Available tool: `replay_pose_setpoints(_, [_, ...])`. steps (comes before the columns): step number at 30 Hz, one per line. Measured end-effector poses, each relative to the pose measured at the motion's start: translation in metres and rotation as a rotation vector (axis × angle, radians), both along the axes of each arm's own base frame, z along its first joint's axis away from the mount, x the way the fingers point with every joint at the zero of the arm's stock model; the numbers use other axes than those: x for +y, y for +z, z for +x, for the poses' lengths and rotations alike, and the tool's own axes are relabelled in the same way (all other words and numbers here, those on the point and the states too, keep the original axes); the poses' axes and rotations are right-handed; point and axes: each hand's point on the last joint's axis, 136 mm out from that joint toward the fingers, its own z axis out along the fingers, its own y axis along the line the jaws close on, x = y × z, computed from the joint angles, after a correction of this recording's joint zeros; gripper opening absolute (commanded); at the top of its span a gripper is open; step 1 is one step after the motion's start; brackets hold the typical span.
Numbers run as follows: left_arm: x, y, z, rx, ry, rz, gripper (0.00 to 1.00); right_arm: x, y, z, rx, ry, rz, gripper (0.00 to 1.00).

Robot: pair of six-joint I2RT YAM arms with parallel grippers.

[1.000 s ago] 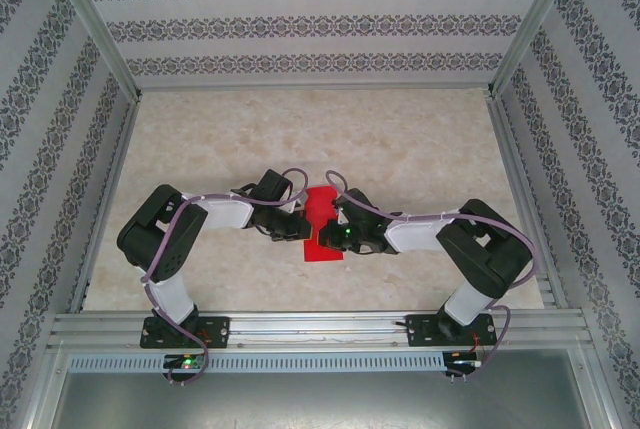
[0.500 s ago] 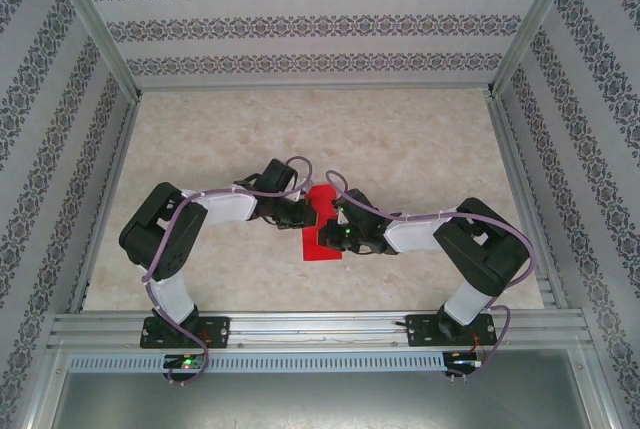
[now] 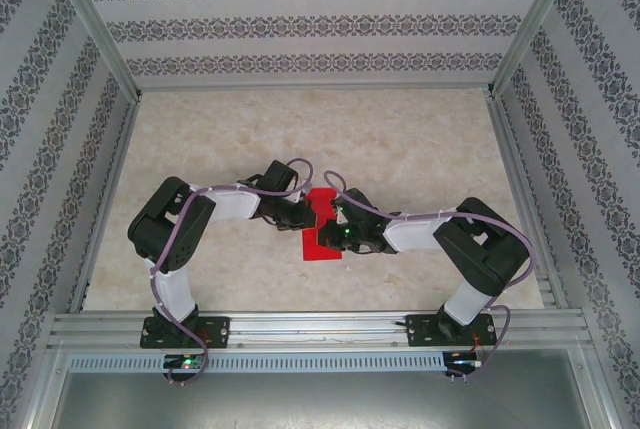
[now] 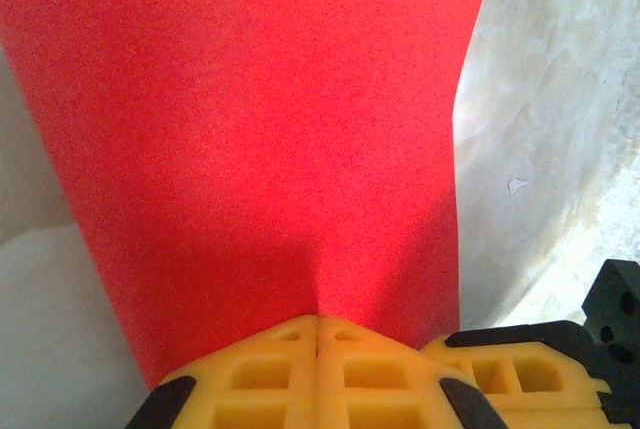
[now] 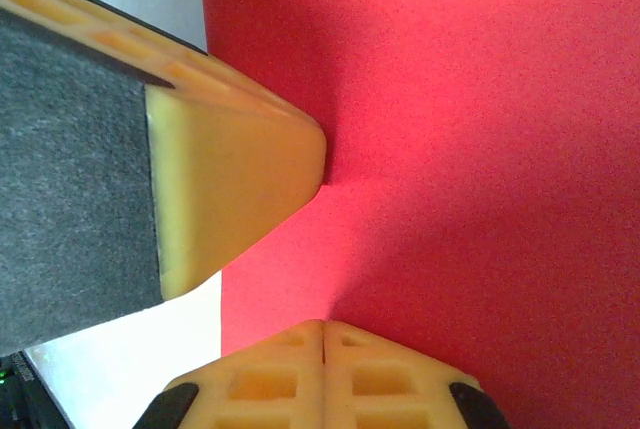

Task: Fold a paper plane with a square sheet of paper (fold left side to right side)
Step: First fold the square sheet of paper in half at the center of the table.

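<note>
Lying flat near the middle of the pale marbled table (image 3: 420,149), the square sheet of paper (image 3: 320,247) showed as a narrow red strip, folded over, running away from the arm bases. The left gripper (image 3: 303,215) reached in from the left and the right gripper (image 3: 337,236) from the right, meeting over the strip. From the left wrist, the left claw's yellow fingers (image 4: 260,379) were clenched together, grasping nothing, tips against the red surface. From the right wrist, the right claw was likewise clenched on nothing, tips on the red paper, with the left claw's tip touching the paper just beside it.
</note>
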Motion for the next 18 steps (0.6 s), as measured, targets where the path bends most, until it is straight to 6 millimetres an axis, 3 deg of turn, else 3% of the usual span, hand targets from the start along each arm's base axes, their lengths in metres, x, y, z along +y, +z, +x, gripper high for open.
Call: replay_pose_setpoints(18, [0.013, -0.001, 0.017, 0.013, 0.021, -0.065, 0.01, -0.001, -0.001, 0.0, -0.012, 0.024, -0.024, 0.0])
